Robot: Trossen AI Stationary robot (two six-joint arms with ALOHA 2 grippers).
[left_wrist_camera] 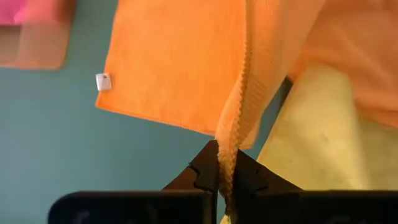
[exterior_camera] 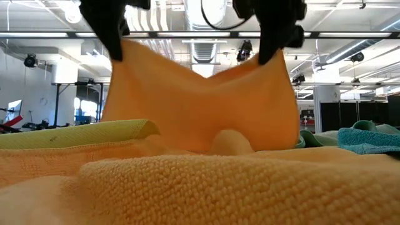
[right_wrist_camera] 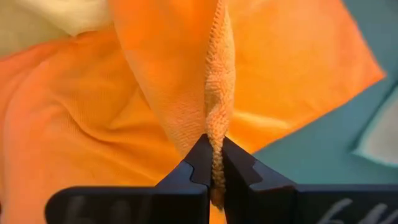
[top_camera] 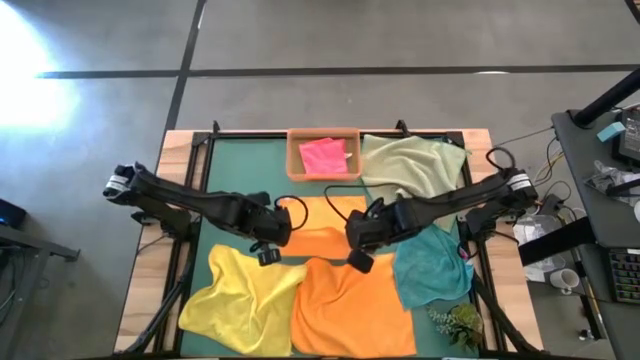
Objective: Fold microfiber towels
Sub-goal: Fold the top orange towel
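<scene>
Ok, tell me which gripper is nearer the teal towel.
Right. The right gripper sits just beside the teal towel, while the left gripper is across the raised orange towel, farther away.

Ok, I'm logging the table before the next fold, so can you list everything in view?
held orange towel: one, orange, lifted mid-mat between both grippers
orange towel: one, orange, front centre
yellow towel: one, yellow, front left
teal towel: one, teal, right side
pale green towel: one, pale green, back right
pink towel: one, hot pink, folded in the tray
plastic tray: one, peach-orange, back centre
table mat: one, dark green, under everything
plant sprig: one, green, front right corner
left gripper: shut on a towel corner
right gripper: shut on the other corner
</scene>
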